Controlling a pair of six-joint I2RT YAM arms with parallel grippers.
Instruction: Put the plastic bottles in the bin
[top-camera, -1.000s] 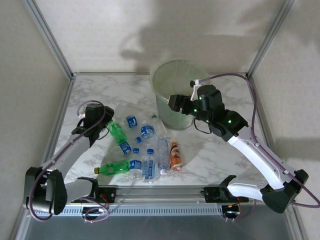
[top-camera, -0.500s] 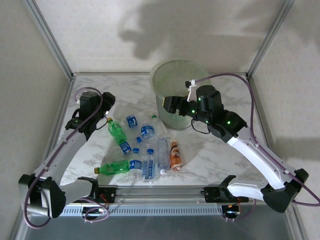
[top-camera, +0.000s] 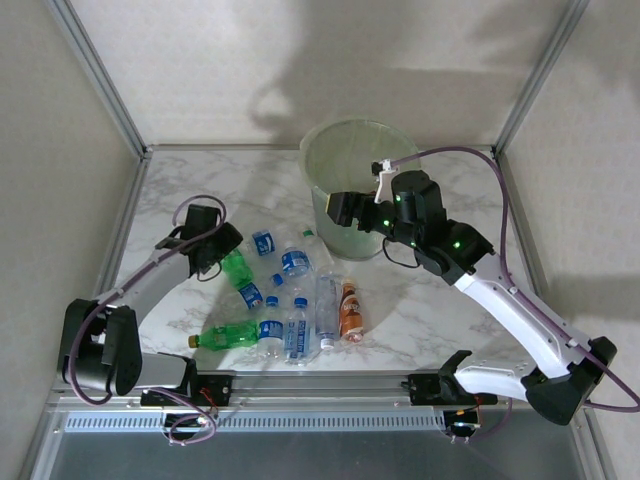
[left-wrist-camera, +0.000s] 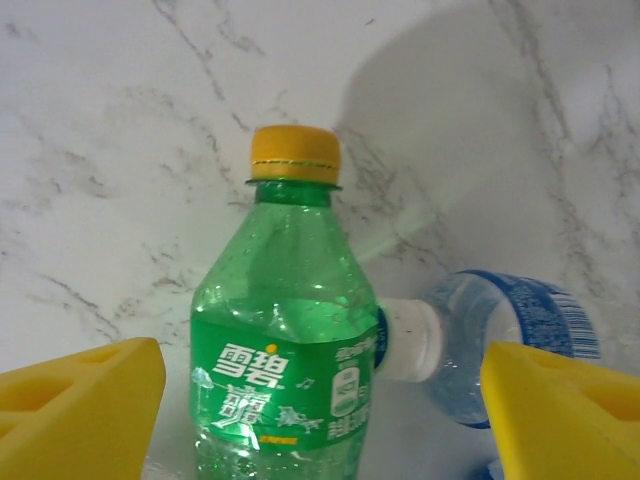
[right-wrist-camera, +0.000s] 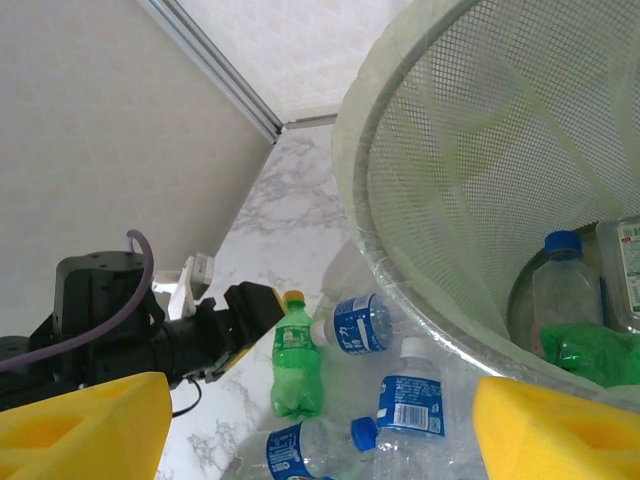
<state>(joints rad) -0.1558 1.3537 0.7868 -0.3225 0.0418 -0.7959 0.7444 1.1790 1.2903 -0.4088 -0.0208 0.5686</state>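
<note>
Several plastic bottles lie on the marble table in front of the bin (top-camera: 312, 172), a large pale-green bucket. My left gripper (top-camera: 220, 254) is open over a green bottle (left-wrist-camera: 285, 340) with a yellow cap. Its yellow fingers (left-wrist-camera: 85, 405) stand wide on either side and do not touch it. A clear blue-labelled bottle (left-wrist-camera: 500, 345) lies with its white cap against the green one. My right gripper (right-wrist-camera: 320, 425) is open and empty, high beside the bin's near rim (right-wrist-camera: 400, 290). Inside the bin lie a clear bottle (right-wrist-camera: 562, 285) and a green one (right-wrist-camera: 590, 355).
Other bottles lie between the arms: a second green one (top-camera: 228, 334), clear blue-labelled ones (top-camera: 297, 332) and an orange-labelled one (top-camera: 349, 308). Metal frame posts (top-camera: 100, 75) and pale walls close the table on three sides. Bare marble lies right of the bin (top-camera: 470, 190).
My left arm has come down and towards the green bottle, and its jaws have opened. My right gripper has shifted slightly left beside the bin and stays open.
</note>
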